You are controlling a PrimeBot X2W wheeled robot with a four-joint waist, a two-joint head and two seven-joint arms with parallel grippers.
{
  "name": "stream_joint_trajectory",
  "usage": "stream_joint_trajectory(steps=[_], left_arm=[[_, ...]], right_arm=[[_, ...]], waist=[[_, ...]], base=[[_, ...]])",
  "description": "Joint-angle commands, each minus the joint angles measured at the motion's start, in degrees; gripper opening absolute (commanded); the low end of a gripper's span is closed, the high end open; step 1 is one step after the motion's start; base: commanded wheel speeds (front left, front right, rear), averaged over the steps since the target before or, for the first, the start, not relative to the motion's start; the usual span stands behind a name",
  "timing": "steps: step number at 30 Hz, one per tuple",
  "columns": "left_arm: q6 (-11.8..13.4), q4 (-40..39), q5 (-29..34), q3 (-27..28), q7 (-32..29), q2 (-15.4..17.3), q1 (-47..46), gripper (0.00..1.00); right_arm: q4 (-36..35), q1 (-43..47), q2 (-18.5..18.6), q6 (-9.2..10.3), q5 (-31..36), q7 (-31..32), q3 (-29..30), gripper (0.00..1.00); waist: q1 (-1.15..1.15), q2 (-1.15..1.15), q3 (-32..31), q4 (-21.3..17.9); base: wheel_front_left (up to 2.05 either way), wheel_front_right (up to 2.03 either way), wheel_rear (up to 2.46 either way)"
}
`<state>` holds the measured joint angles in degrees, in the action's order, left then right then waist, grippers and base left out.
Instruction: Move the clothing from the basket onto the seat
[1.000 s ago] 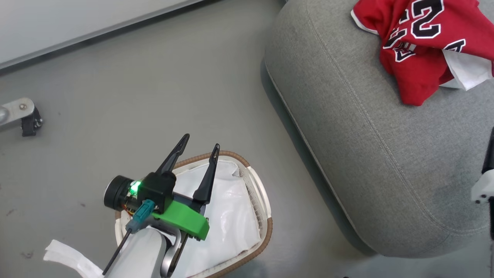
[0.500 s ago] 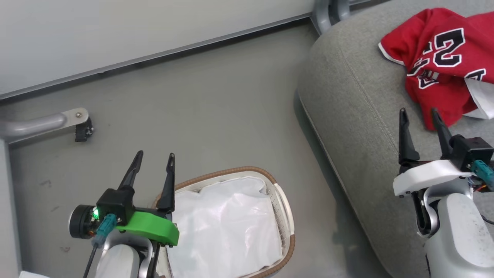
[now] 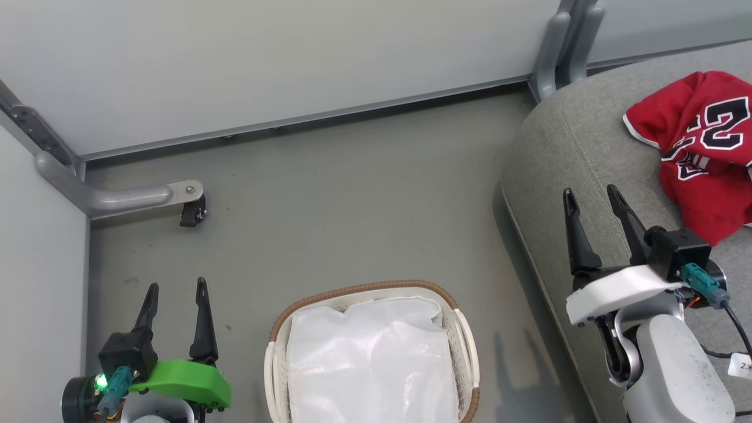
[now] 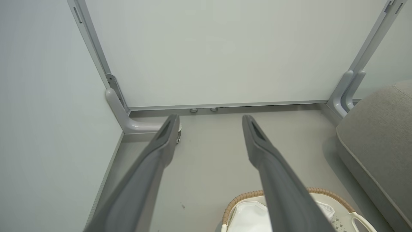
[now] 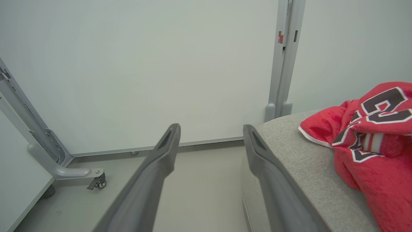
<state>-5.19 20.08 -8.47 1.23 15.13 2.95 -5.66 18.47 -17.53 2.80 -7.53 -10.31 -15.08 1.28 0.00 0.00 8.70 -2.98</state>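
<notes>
**Red clothing on the seat, basket down to its liner**

The clothing (image 3: 699, 158) lay as one crumpled red heap on the seat (image 3: 564, 176), well in from the seat's rounded edge, with the picture's right border cutting part of it off. Whether both garments sat in that heap could not be told. The number 23 showed turned sideways, and a white-trimmed edge pointed towards the robot's left, at the seat's rounded end. The visible part ran roughly from the wall side back towards the robot, but the cut-off hid its true long axis.

The right hand (image 3: 590, 189) hovered over the seat just beside the heap's near corner, fingers spread and holding nothing. A sideways swing there would likely snag the loose fabric and drag it towards the edge.

The basket (image 3: 364, 289) stood on the floor (image 3: 352, 205), well apart from the seat, with a white liner sheet (image 3: 370, 364) in view inside it. A garment folded under that sheet might be missed. The left hand (image 3: 177, 284) hung over the floor to the basket's left, fingers spread and empty
</notes>
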Motion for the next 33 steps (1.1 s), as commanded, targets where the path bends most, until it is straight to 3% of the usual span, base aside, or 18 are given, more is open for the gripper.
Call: stream_joint_trajectory(steps=[1, 12, 13, 17, 33], left_arm=[[0.02, -0.07, -0.47, 0.28, 0.02, -0.01, 1.07, 1.0], [-0.86, -0.23, -5.17, -0.01, 0.02, -0.01, 4.9, 1.0], [-0.87, 0.05, -5.48, 0.05, 0.0, -0.05, 4.2, 0.0], [-0.86, 2.1, -5.6, 0.08, -0.05, -0.38, 4.23, 0.0], [-1.18, 0.45, -21.86, 1.3, -4.63, -0.3, 3.05, 0.0]], right_arm=[[0.25, 1.42, 0.28, 0.08, -0.31, -0.12, 0.0, 1.0], [1.11, 5.89, 0.26, 0.07, -0.8, -0.12, -0.11, 1.0], [1.08, 5.32, 0.03, 0.0, -0.57, 0.0, -0.12, 0.0], [2.96, 6.21, -0.49, 0.0, -0.63, 0.18, -0.13, 0.0], [1.4, 7.18, -0.34, 0.01, -17.56, 4.71, 1.09, 0.0]], waist=[[0.0, 0.0, -1.87, 1.24], [0.0, 0.0, -4.16, 1.7], [0.0, 0.0, -4.16, 1.69], [0.0, 0.0, -4.2, 1.71], [0.0, 0.0, -4.74, 1.87]], base=[[0.0, 0.0, 0.0], [0.0, 0.0, 0.0], [0.0, 0.0, 0.0], [0.0, 0.0, 0.0], [0.0, 0.0, 0.0]])
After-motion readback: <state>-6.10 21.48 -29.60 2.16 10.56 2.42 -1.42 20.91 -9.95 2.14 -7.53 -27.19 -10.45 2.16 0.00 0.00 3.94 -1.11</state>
